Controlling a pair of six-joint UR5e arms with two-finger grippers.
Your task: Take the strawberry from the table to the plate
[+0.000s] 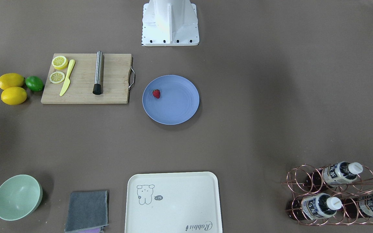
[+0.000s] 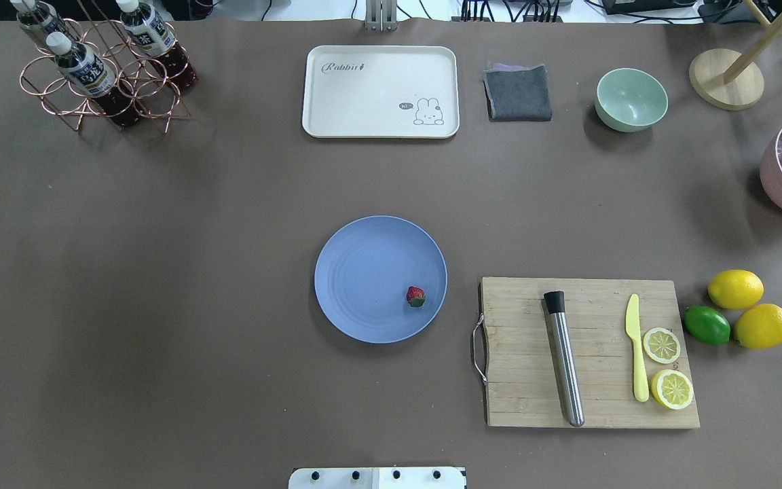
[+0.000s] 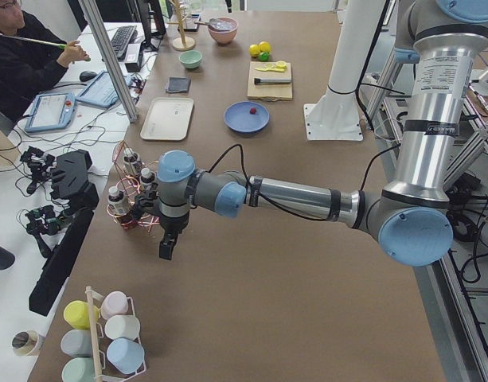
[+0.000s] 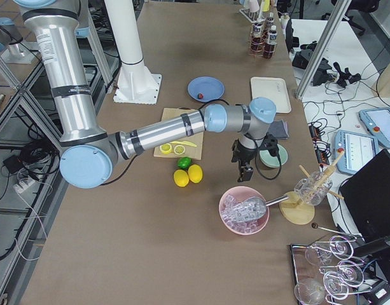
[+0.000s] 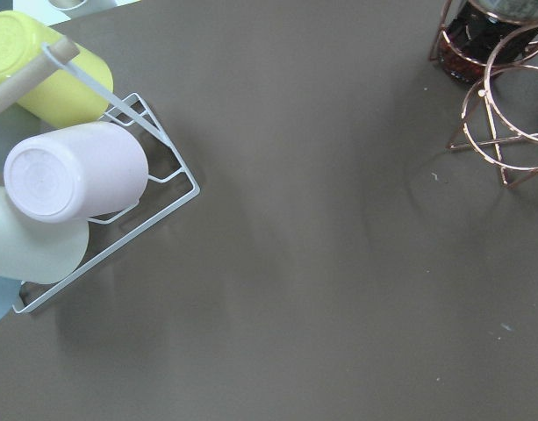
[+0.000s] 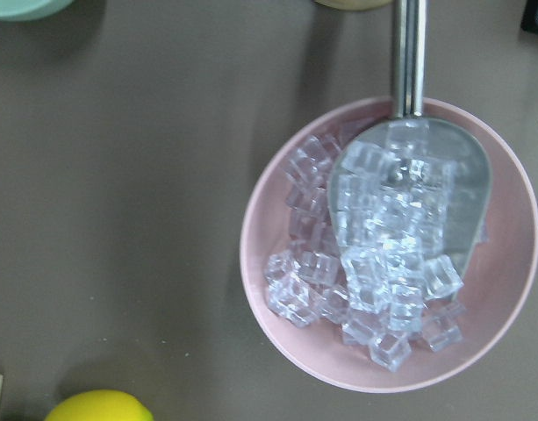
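Nearest the robot's base we saw the wooden cutting board [image 2: 520, 353], with a steel rod [image 2: 564, 360], a yellow knife [image 2: 637, 346] and two lemon slices [image 2: 661, 345] on it. Just beyond, in the middle of the table [image 2: 160, 272], lay the blue plate [image 2: 364, 272]. The strawberry [image 2: 415, 296] rested on it, inside the rim on the side toward the board, with nothing touching it. Farther off, the cream tray [image 2: 377, 88], a grey cloth [image 2: 517, 92] and the mint bowl [image 2: 630, 99] stood in a row. At the table's ends, the left gripper [image 3: 168, 247] hung above bare table beside the copper bottle rack [image 3: 132, 199]. The right gripper [image 4: 244, 170] hung near a pink bowl of ice [image 4: 243, 210]. We could not tell how wide either one stood.
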